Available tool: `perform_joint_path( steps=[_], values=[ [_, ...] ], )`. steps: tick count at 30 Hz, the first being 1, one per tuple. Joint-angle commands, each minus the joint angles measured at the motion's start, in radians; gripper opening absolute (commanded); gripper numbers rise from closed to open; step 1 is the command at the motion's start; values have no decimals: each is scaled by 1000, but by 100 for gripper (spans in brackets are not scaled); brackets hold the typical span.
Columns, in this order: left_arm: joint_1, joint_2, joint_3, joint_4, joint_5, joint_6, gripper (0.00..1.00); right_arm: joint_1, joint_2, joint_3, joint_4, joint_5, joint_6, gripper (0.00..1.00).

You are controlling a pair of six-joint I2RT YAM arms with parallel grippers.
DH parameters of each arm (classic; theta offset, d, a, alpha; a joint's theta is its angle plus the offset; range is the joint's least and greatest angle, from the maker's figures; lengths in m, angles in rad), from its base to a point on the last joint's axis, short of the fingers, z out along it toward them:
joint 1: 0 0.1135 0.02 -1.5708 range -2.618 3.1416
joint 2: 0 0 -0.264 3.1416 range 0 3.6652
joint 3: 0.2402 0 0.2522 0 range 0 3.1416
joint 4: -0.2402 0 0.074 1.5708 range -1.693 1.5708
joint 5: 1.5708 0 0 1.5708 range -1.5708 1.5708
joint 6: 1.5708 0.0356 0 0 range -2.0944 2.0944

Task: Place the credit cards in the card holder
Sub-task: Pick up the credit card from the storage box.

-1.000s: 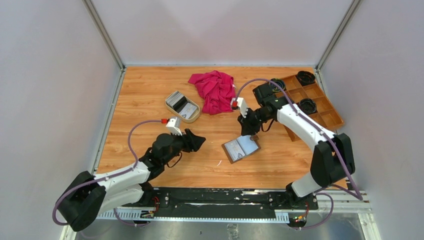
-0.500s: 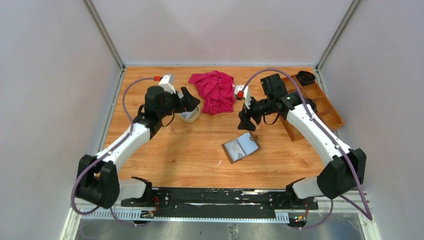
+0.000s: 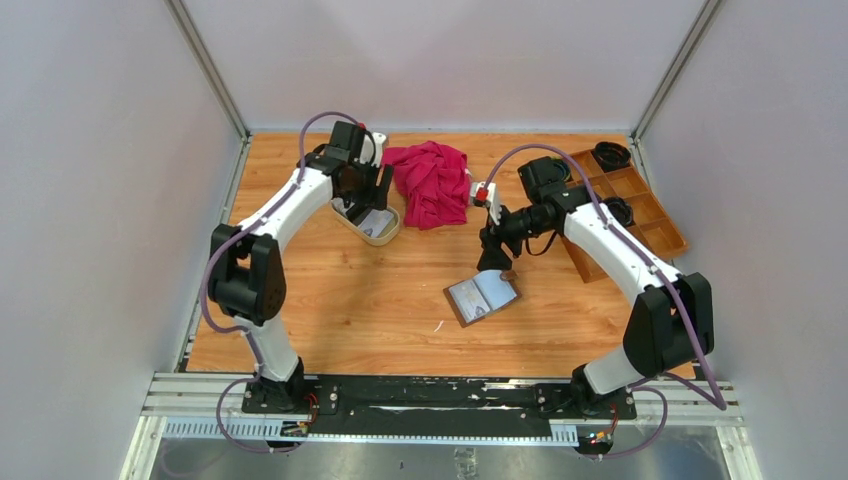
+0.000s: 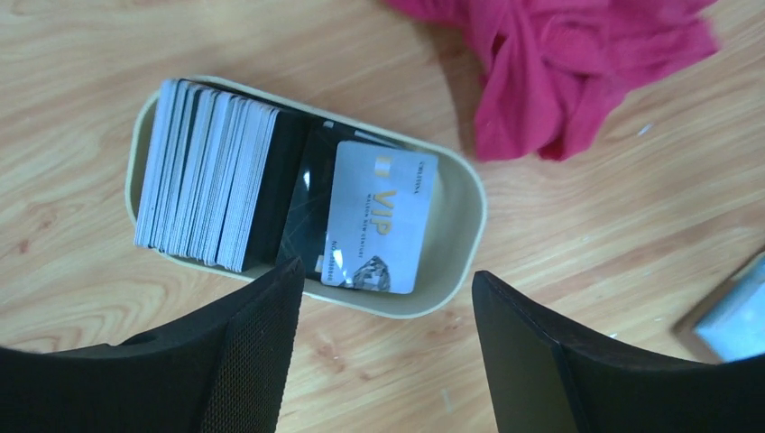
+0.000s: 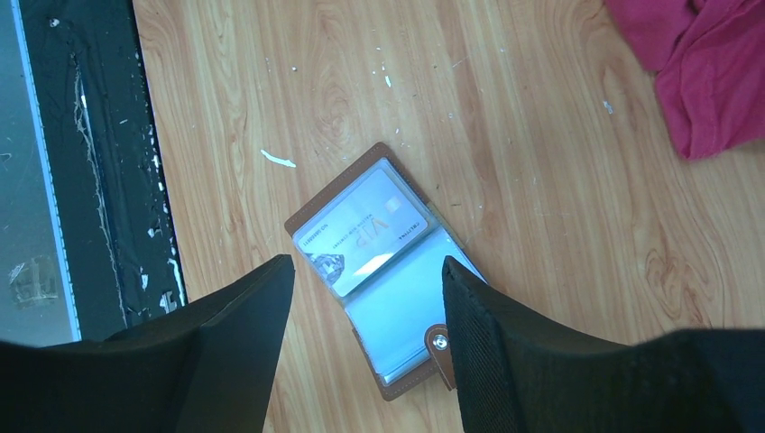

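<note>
Cards (image 4: 216, 176) stood on edge in a packed stack filling the 9 o'clock half of the dish (image 4: 471, 225). One pale VIP card (image 4: 379, 216) lay loose over a dark one at the 3 o'clock end. Dish sat at 11 o'clock on the counter (image 3: 400, 320), with the cloth (image 3: 430, 185) just beside it at its 3 o'clock. Holder (image 5: 379, 271) lay open and flat near mid-counter, at 5 o'clock from the dish and well apart from it. One card showed in its clear sleeve; the next sleeve looked empty.

Left jaws hung over the dish, spread, gripping nothing. Right jaws hovered over the holder, also spread and empty.

Step in hand, as judged: left picks a card. Best target was the loose VIP card, not the packed stack. Pinch it across the long edges and lift straight up, so the dark card isn't dragged and the dish isn't tipped. Right jaws should pin the holder near the snap tab (image 5: 439, 341) so it won't slide at insertion. Risk: grabbing two cards at once.
</note>
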Motion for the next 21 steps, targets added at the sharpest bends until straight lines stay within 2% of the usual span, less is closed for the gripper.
perform_joint_path(
  steps=[1, 4, 6, 10, 21],
  values=[
    [8, 89, 91, -149, -44, 153, 71, -29, 12, -14, -24, -28, -24, 65],
    [9, 135, 150, -160, -113, 199, 69, -34, 16, -14, -24, -26, -24, 64],
    [9, 150, 172, -156, -199, 236, 63, -39, 15, -17, -24, -30, -24, 64],
    [9, 171, 168, -110, -317, 283, 63, -43, 21, -18, -23, -32, -29, 64],
    [9, 222, 91, 55, -276, 440, 60, -43, 39, -20, -24, -32, -30, 63]
  ],
)
